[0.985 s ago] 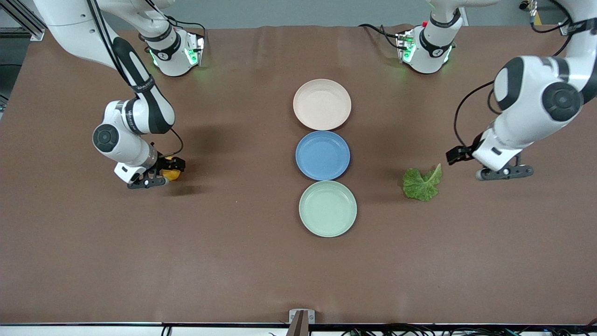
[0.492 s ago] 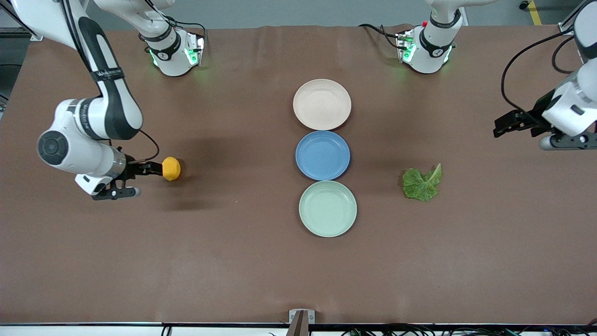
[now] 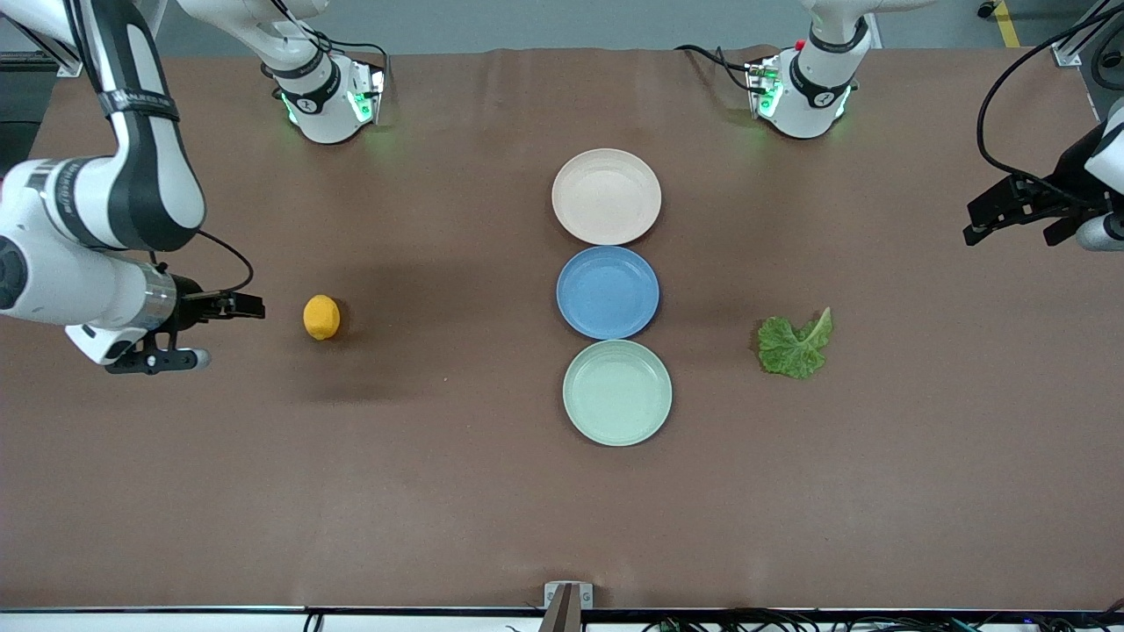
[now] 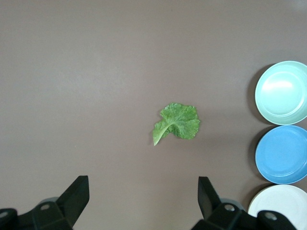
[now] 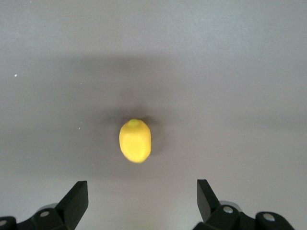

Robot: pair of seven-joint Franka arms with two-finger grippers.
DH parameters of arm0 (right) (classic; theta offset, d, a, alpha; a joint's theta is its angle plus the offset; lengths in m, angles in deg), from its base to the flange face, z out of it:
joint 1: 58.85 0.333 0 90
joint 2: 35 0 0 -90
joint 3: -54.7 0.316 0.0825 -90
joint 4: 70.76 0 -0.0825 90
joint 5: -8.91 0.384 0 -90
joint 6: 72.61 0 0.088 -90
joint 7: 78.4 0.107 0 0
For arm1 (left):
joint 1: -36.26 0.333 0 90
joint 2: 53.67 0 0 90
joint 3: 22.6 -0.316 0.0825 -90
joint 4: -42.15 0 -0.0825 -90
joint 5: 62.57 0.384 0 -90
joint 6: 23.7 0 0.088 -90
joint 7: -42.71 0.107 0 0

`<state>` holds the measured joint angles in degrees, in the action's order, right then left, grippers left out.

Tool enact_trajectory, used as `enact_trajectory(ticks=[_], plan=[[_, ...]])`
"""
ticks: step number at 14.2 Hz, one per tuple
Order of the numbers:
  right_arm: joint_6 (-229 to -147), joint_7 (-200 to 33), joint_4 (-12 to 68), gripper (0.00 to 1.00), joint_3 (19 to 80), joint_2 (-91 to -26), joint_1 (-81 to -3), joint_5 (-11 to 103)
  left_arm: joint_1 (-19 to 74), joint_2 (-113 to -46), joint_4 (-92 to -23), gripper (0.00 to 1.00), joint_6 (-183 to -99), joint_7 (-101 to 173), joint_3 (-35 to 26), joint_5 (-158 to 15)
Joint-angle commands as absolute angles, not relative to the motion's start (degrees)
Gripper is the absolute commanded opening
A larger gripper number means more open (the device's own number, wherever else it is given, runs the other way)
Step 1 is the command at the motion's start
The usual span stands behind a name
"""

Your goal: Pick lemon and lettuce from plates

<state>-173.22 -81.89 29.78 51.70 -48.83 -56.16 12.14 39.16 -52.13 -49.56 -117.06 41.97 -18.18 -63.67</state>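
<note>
The lemon (image 3: 321,317) lies on the brown table toward the right arm's end, off the plates; it also shows in the right wrist view (image 5: 135,140). My right gripper (image 3: 230,332) (image 5: 142,191) is open and empty, up over the table beside the lemon, apart from it. The lettuce (image 3: 795,347) (image 4: 176,123) lies flat on the table toward the left arm's end. My left gripper (image 3: 1036,230) (image 4: 143,191) is open and empty, high over the table's end, well away from the leaf. The cream plate (image 3: 606,196) and the mint plate (image 3: 617,392) are empty.
A blue plate (image 3: 608,292) sits between the cream and mint plates in a row down the table's middle, and it is empty too. The two arm bases (image 3: 329,101) (image 3: 803,92) stand along the table's edge farthest from the front camera.
My right gripper has let go of the lemon and drawn back toward its end of the table. My left gripper has moved up and away from the lettuce.
</note>
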Motion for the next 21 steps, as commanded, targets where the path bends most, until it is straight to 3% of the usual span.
enact_trajectory(ticks=[1, 3, 9, 16, 21], plan=[[-166.2, -80.5, 23.1, 1.00, 52.4, -48.4, -56.9, 8.1, 39.2, -55.4, -45.0, 1.00, -115.6, 42.3, -18.0, -63.8], [-161.9, -80.2, 18.2, 1.00, 52.5, -48.9, -56.7, 6.4, 39.4, -56.0, -43.2, 1.00, -115.6, 42.3, -18.1, -63.9], [-160.5, -80.6, 9.1, 1.00, 52.4, -49.9, -57.3, 6.5, 40.0, -55.3, -43.2, 1.00, -115.5, 42.6, -18.2, -64.6], [-155.4, -80.6, 10.0, 1.00, 52.4, -47.9, -57.9, 8.7, 40.0, -55.3, -43.4, 1.00, -115.6, 42.4, -18.6, -64.7], [-161.4, -80.6, 19.5, 1.00, 51.9, -40.3, -57.8, 8.8, 40.0, -55.3, -43.5, 1.00, -115.5, 42.4, -18.6, -64.7]])
